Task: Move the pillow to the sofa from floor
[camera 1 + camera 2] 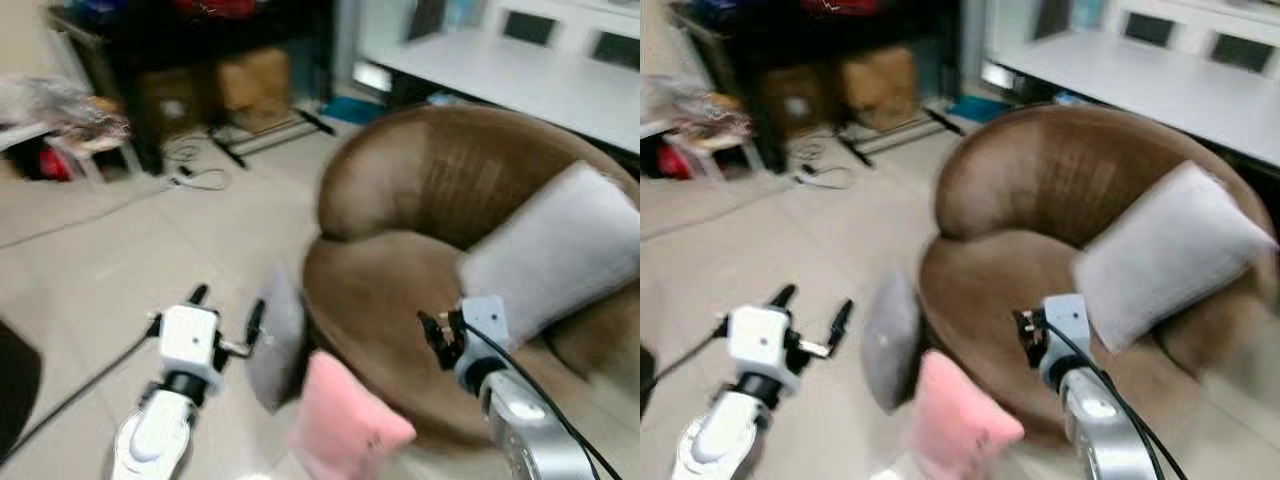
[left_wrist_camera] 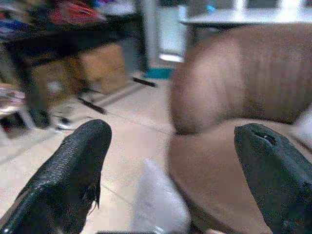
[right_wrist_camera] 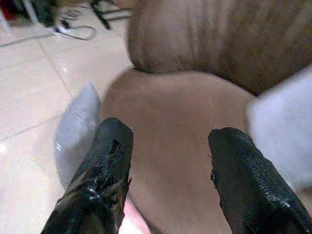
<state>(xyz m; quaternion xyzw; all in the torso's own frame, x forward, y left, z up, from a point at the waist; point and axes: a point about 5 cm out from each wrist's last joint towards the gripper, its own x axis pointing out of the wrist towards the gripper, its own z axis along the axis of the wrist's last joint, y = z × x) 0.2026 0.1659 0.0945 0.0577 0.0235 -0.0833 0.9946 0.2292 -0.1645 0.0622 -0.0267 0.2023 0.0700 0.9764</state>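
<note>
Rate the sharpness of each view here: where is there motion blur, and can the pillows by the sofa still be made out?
Left eye view: blurred overall, yet the grey pillow and pink pillow against the brown sofa are recognisable. Right eye view: similar smear. Left wrist view: soft background, left gripper fingers sharper. Right wrist view: right gripper crisp, sofa blurred.

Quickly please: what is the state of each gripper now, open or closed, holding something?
Left gripper: open, holding nothing, beside the grey pillow.
Right gripper: open, holding nothing, above the sofa seat.
</note>
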